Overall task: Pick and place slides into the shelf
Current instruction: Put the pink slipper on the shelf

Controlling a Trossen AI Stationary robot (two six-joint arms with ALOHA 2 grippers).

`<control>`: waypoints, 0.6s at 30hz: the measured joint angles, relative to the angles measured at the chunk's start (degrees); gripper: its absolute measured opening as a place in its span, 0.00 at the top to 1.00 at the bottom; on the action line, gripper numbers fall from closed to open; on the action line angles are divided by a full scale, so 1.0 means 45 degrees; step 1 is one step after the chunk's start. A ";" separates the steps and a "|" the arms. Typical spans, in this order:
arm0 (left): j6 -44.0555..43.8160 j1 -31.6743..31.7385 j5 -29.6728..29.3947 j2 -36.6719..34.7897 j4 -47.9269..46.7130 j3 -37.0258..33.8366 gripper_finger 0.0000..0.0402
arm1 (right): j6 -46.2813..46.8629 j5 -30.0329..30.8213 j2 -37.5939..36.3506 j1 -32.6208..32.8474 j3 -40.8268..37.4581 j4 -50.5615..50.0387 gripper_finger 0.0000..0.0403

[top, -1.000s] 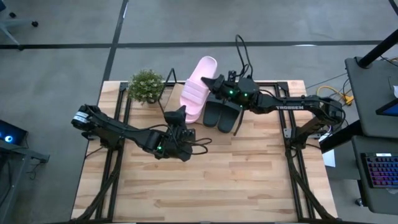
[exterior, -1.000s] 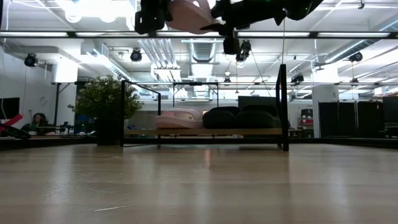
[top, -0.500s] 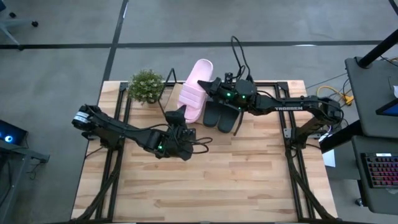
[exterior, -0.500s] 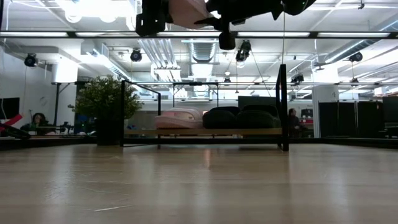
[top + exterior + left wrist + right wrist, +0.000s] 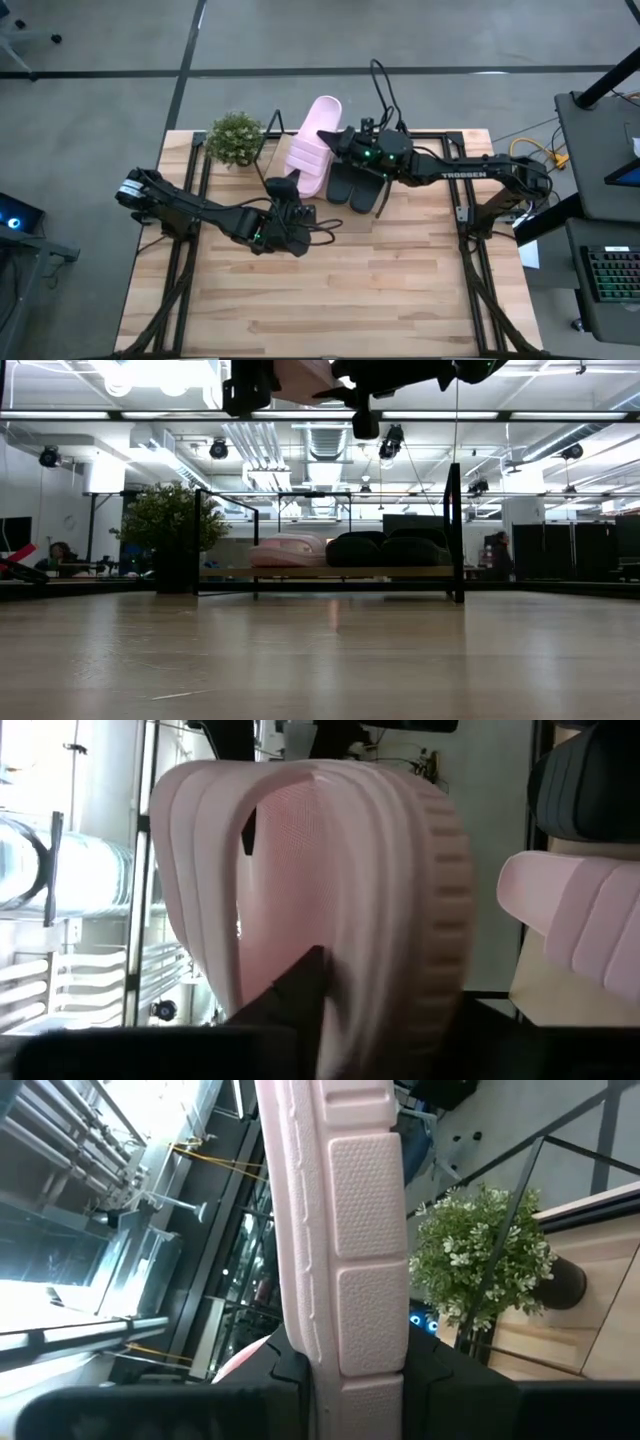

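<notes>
Jaws of the right gripper (image 5: 343,141) are clamped on the sole edge of the held pink slide (image 5: 312,145); its wrist view shows the sole pinched between both fingers. Left jaws: can't tell. One finger (image 5: 300,990) sits against the slide near the strap, and nothing shows a pinch.

Nearest me, the left gripper (image 5: 284,186) hangs over mid-table, its tip at the slide's near end. Past it, the slide is up in the air, sole down and roughly level, over the shelf's left part.

Shelf (image 5: 330,572) behind: one shelved pink slide (image 5: 288,549) to the left, black pair (image 5: 380,550) beside it. The only free board is at the left end. Plant (image 5: 235,138) stands just off that end.

Risks, as I read it:
- An edge grip on soft foam could let the slide twist or slip as it is lowered.
- If both grippers hold it and move out of step, it gets yanked loose.
- Coming down, it may tip over or land on the shelved pink slide.
- Drifting left could clip the shelf's tubing or the plant.
</notes>
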 joint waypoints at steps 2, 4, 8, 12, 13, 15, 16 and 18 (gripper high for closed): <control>0.0049 -0.0005 0.0126 0.0000 -0.0024 0.0021 0.90 | -0.0033 0.0008 0.0015 0.0030 0.0000 -0.0021 0.84; 0.0051 -0.0010 0.0206 0.0000 -0.0039 0.0075 0.95 | -0.0138 -0.0005 0.0015 0.0071 0.0000 -0.0024 0.84; 0.0072 0.0005 0.0281 -0.0019 -0.0052 0.0254 0.95 | -0.0490 -0.0017 -0.0003 0.0092 0.0014 0.0019 0.84; 0.0093 0.0005 0.0332 -0.0147 -0.0036 0.0313 0.95 | -0.1165 -0.0220 -0.0048 0.0096 0.0214 0.0054 0.84; 0.0093 0.0005 0.0360 -0.0196 -0.0027 0.0313 0.95 | -0.1289 -0.0275 -0.0048 0.0096 0.0279 0.0050 0.84; 0.0093 0.0005 0.0351 -0.0224 -0.0008 0.0313 0.95 | -0.1524 -0.0472 -0.0048 0.0096 0.0421 0.0004 0.82; 0.0088 0.0005 0.0356 -0.0228 0.0010 0.0313 0.95 | -0.1556 -0.0541 -0.0048 0.0084 0.0463 -0.0019 0.78; 0.0067 0.0005 0.0379 -0.0238 0.0005 0.0313 0.95 | -0.1526 -0.0575 -0.0048 0.0048 0.0580 -0.0224 0.69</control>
